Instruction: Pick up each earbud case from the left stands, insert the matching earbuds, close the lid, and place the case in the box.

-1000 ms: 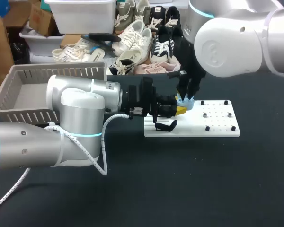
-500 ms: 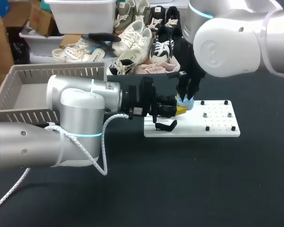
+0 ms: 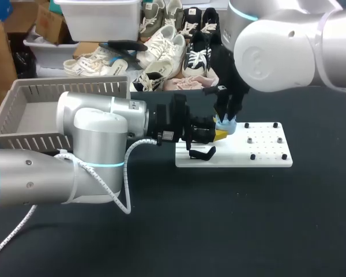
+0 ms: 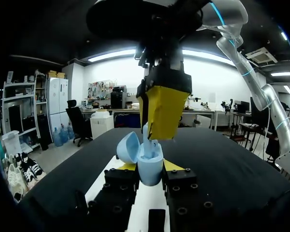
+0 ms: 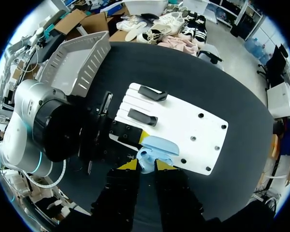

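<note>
A light blue earbud case (image 4: pixel 150 166) stands upright with its lid (image 4: pixel 128 147) swung open, and my left gripper (image 4: pixel 150 169) is shut on its body from both sides. It hovers over the near-left part of the white stand board (image 3: pixel 265 157). My right gripper (image 5: pixel 146 165) comes straight down from above, its yellow tips (image 4: pixel 162 108) right over the open case (image 5: pixel 159 145). It is shut on a small pale earbud (image 4: pixel 146 135) whose lower end is inside the case. In the head view the case (image 3: pixel 226 126) shows between my left gripper (image 3: pixel 215 134) and my right gripper (image 3: pixel 226 117).
Two black stands (image 5: pixel 152 93) (image 5: pixel 142 117) stick up from the board's left half, one of them just below the left gripper (image 3: pixel 203 153). Small black pegs (image 3: pixel 252 156) dot the right half. A grey slatted basket (image 3: pixel 29 115) sits at the table's far left.
The right arm's upper body has edged slightly to the left. Both grippers and the case look as they did.
</note>
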